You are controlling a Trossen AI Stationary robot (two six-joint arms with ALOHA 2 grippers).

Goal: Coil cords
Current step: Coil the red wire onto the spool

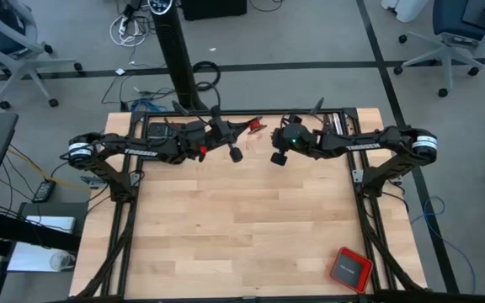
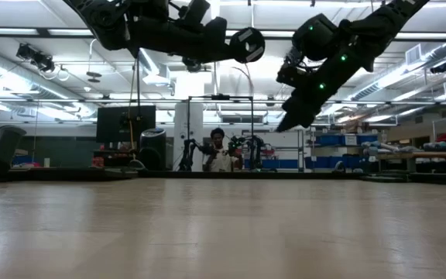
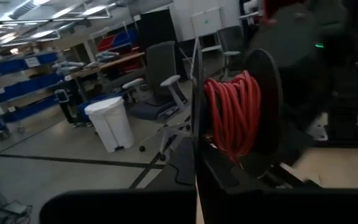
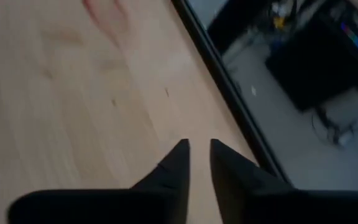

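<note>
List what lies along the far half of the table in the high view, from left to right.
Left arm → left pincer, shut → red cord near the far edge → right pincer, slightly parted → right arm.

Bright ceiling striplights, glare in low view; right wrist view motion-blurred.

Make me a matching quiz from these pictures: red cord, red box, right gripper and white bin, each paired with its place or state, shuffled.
1 red cord
2 red box
3 right gripper
4 white bin

A on the floor beyond the table
B slightly open, empty, over the table
C wound in a coil
D on the table near a corner, right arm's side

Pairs: 1-C, 2-D, 3-B, 4-A
</note>
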